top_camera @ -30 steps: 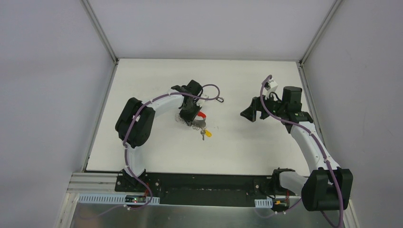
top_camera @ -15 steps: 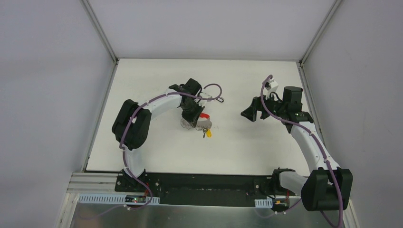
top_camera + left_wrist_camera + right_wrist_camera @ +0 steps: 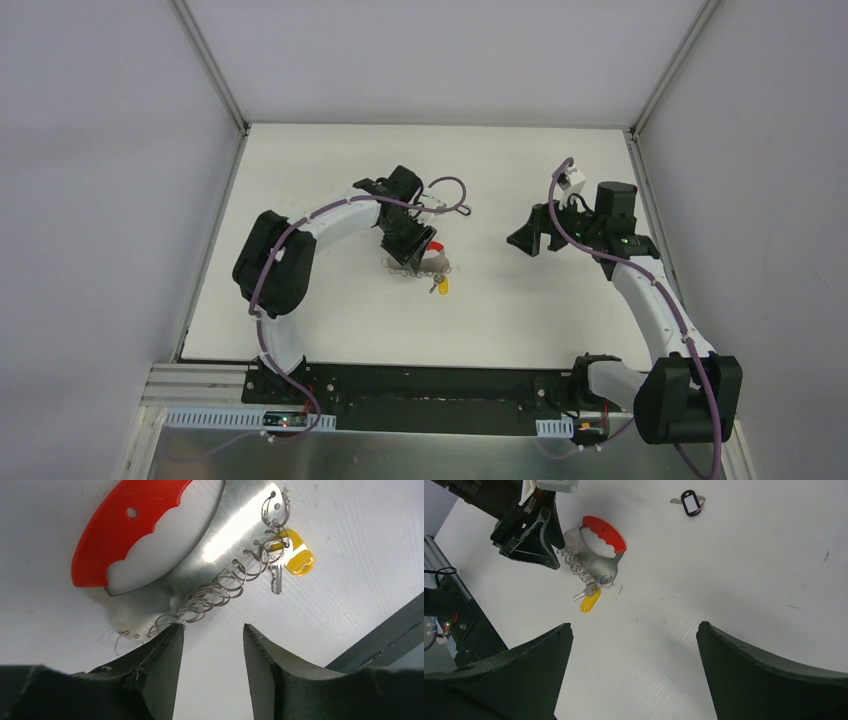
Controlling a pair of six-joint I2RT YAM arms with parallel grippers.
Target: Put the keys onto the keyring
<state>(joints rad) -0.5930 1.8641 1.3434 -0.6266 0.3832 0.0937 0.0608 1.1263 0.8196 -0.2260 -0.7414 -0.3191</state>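
The left arm (image 3: pixel 335 213) and the right arm (image 3: pixel 650 300) match — white rounded tube links joined by bulky black motor housings. A thin purple cable (image 3: pixel 450 181) runs along each, and a small white connector block (image 3: pixel 571 178) sits at the right wrist. The left gripper (image 3: pixel 212 630) has dark matte wedge fingers (image 3: pixel 265 670) with finely serrated inner edges — the right gripper (image 3: pixel 634 626) has the same broad dark wedges.

From here I see a white table (image 3: pixel 330 300), its top finely ribbed and lightly scuffed; the keys (image 3: pixel 579 567) lie flat on it (the yellow-headed key (image 3: pixel 590 601) at one end of the keyring, the key with a small black oval tag well apart); the keyring is a grey metal plate with a red handle and silver rings in a row along one edge.
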